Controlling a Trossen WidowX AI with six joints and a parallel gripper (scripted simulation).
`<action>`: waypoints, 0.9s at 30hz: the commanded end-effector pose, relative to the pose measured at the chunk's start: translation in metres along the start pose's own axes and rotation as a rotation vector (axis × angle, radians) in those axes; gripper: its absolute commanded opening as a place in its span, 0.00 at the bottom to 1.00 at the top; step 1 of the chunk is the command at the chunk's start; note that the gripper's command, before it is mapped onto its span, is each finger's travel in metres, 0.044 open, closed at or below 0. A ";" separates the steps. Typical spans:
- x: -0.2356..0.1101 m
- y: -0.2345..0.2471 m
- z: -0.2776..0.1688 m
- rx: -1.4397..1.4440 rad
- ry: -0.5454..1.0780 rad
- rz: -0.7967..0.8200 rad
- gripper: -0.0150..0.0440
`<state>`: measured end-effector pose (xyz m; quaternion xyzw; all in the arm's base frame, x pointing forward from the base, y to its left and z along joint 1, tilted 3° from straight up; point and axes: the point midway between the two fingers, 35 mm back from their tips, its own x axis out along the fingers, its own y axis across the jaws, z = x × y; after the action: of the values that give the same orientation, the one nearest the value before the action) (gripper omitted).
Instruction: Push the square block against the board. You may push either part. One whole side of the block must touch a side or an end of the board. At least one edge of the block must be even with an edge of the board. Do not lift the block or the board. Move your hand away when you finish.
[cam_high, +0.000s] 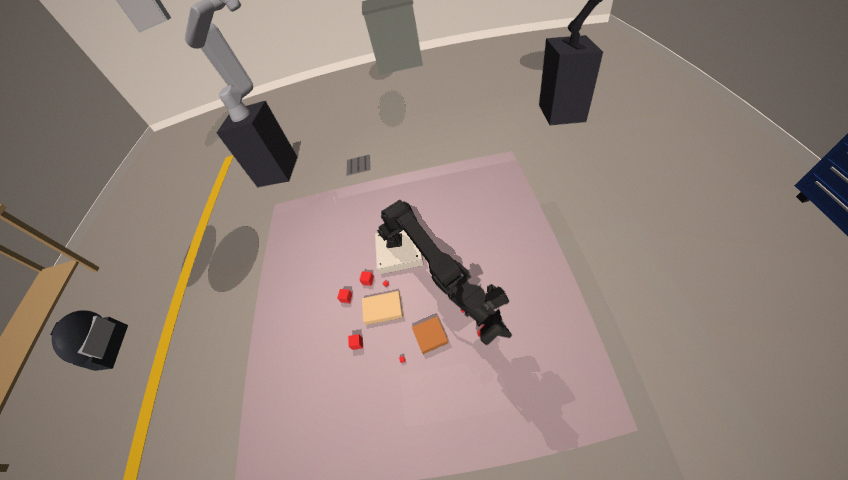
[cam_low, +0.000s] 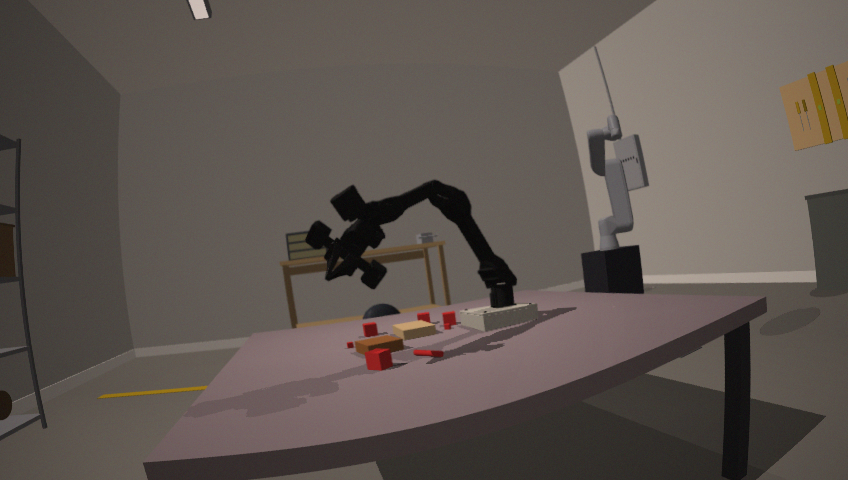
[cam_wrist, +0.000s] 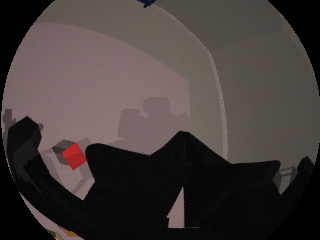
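Square block left apart from the board

Saw nearest, in the exterior view, a red cube (cam_low: 378, 359) (cam_wrist: 74, 156) on the pink table (cam_high: 309, 404) (cam_low: 476, 386) (cam_wrist: 75, 75). Noted a red rod (cam_high: 462, 311) (cam_low: 428, 353) near it. Held the gripper (cam_high: 498, 334) (cam_low: 328, 277) (cam_wrist: 183, 136) above the table, fingers pressed together, pinching nothing. Found the orange square block (cam_high: 430, 334) (cam_low: 379, 344) (cam_wrist: 69, 232) lying flat beyond the cube. Found the tan board (cam_high: 382, 307) (cam_low: 414, 329) flat farther back, near the block but not touching, turned at a different angle. Spotted the arm's pale base (cam_high: 398, 259) (cam_low: 501, 318) past the board. Made out, well beyond the table, a wooden bench (cam_high: 29, 315) (cam_low: 363, 255) and a grey arm (cam_high: 229, 59) (cam_low: 618, 196).
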<state>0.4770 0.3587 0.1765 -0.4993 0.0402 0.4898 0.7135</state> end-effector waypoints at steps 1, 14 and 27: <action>-0.009 -0.003 -0.022 0.107 0.050 0.002 0.25; -0.038 -0.002 -0.104 0.513 0.229 -0.006 0.25; -0.077 0.008 -0.179 0.921 0.405 -0.059 0.25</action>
<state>0.5105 0.1899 0.1253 -0.2448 0.3530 0.3187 0.8449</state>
